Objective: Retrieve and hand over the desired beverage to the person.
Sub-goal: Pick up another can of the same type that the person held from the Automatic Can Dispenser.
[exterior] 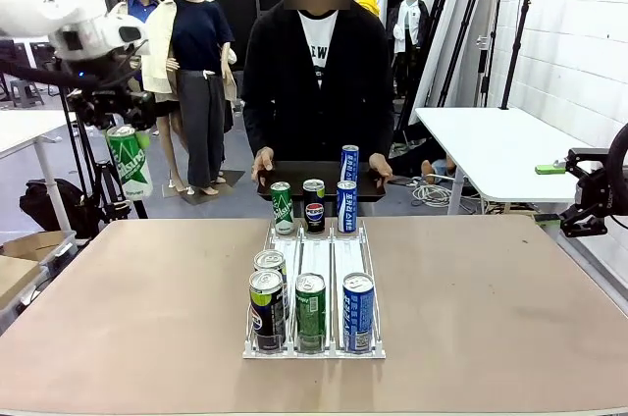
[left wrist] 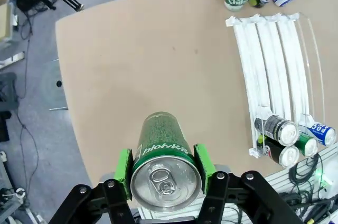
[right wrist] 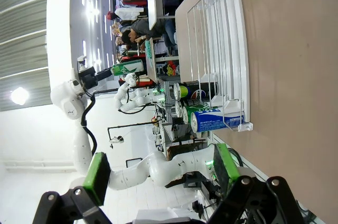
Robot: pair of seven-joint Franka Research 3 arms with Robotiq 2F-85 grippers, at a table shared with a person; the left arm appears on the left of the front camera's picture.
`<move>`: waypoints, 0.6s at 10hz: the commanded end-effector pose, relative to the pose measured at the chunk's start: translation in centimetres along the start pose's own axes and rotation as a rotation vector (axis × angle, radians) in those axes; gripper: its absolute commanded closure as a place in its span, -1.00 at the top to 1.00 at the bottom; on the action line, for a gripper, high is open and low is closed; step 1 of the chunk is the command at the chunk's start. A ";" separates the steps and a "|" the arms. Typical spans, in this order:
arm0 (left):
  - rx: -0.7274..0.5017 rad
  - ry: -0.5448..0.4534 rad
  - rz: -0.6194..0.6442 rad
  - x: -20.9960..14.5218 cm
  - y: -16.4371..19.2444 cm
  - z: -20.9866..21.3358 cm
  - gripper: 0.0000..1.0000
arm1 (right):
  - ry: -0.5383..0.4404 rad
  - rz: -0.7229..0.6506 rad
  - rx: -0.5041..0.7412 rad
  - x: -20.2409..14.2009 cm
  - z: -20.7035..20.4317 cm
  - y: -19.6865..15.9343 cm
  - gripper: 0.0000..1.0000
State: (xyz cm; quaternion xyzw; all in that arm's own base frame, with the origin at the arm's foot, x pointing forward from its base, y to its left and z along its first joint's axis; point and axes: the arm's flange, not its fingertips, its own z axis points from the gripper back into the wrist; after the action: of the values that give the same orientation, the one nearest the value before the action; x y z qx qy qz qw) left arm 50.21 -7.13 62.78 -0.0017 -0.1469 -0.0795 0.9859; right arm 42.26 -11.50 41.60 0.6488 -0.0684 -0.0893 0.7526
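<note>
Holding the green can (left wrist: pixel 161 152) well above and left of the rack (exterior: pixel 314 284), the left gripper (left wrist: pixel 165 168) had its jaws clamped across the can's sides. Smooth, rigid metal, probably slippery; a grip near the top held it. The right gripper (right wrist: pixel 158 174) hung with jaws apart.

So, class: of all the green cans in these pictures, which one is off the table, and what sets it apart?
The green can clamped in the left gripper, held in the air above the left part of the table; the other green cans stand on surfaces.
</note>
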 end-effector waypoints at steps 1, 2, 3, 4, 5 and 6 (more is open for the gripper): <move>-0.047 -0.043 0.001 -2.6 2.0 -0.7 -1.00 | 0.001 0.002 -0.001 0.1 -0.1 0.1 1.00; -0.055 -0.047 0.014 -2.9 2.5 -0.7 -1.00 | 0.001 0.002 -0.001 0.1 -0.1 0.1 1.00; -0.038 -0.032 -0.005 -2.5 1.4 -0.5 -1.00 | 0.001 0.002 -0.001 0.1 -0.1 0.1 1.00; -0.027 -0.011 0.023 -1.7 2.1 -1.4 -1.00 | 0.001 0.002 -0.001 0.1 -0.1 0.1 1.00; -0.027 -0.011 0.023 -1.7 2.1 -1.4 -1.00 | 0.001 0.002 -0.001 0.1 -0.1 0.1 1.00; -0.027 -0.011 0.023 -1.7 2.1 -1.4 -1.00 | 0.001 0.002 -0.001 0.1 -0.1 0.1 1.00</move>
State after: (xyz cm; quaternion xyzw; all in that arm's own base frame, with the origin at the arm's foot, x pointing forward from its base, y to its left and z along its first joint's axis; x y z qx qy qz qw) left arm 49.12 -4.90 60.36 -0.0175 -0.1455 -0.0718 0.9866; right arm 42.26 -11.49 41.60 0.6488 -0.0684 -0.0893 0.7526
